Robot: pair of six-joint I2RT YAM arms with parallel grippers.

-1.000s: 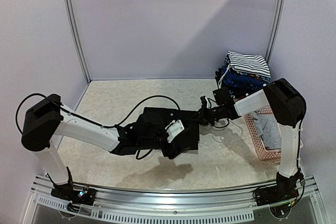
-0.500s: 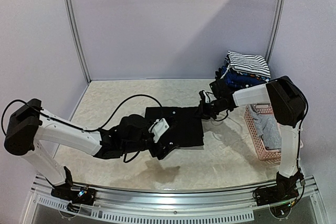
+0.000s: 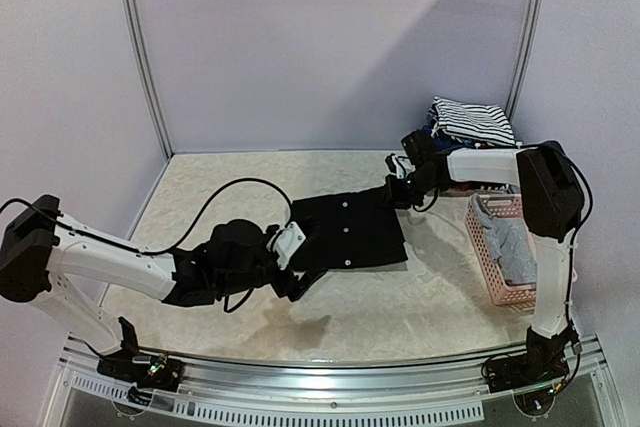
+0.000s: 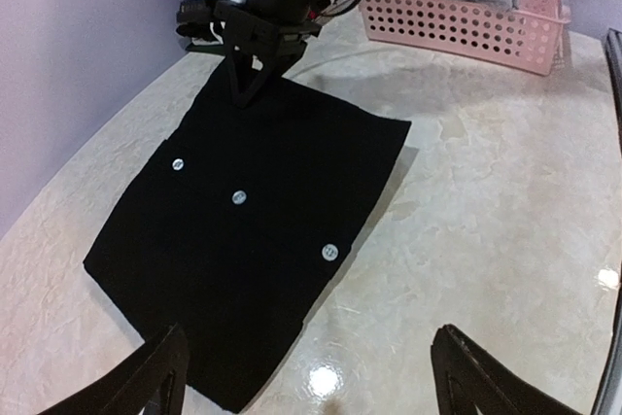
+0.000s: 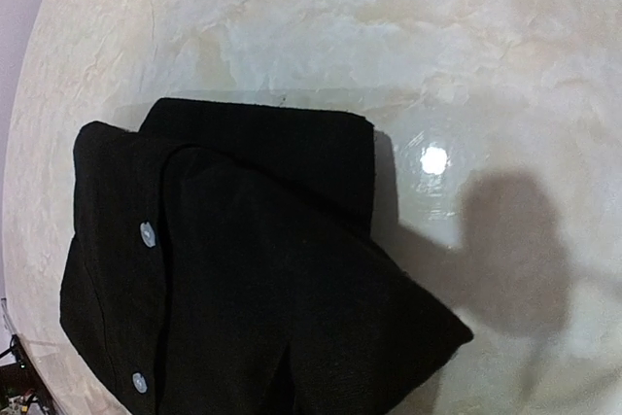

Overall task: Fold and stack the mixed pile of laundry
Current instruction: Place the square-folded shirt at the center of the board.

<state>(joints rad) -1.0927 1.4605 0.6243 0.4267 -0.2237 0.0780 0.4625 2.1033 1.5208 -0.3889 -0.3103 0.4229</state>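
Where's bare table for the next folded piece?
Bare: the far-left table, between the back wall and the black garment; also the near strip between the garment and the front rail. Crowded: the right side, with the pink basket, the folded stack and the right gripper on the garment's corner.

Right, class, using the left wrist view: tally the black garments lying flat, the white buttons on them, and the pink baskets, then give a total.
Black folded fabric garment: 1
Small round white buttons: 3
Pink plastic lattice basket: 1
Total: 5

I am reaching both arms out low.
My left gripper (image 4: pixel 311 337) is gaping wide; my right gripper (image 4: pixel 243 92) is pinching the black garment (image 4: pixel 253 240).
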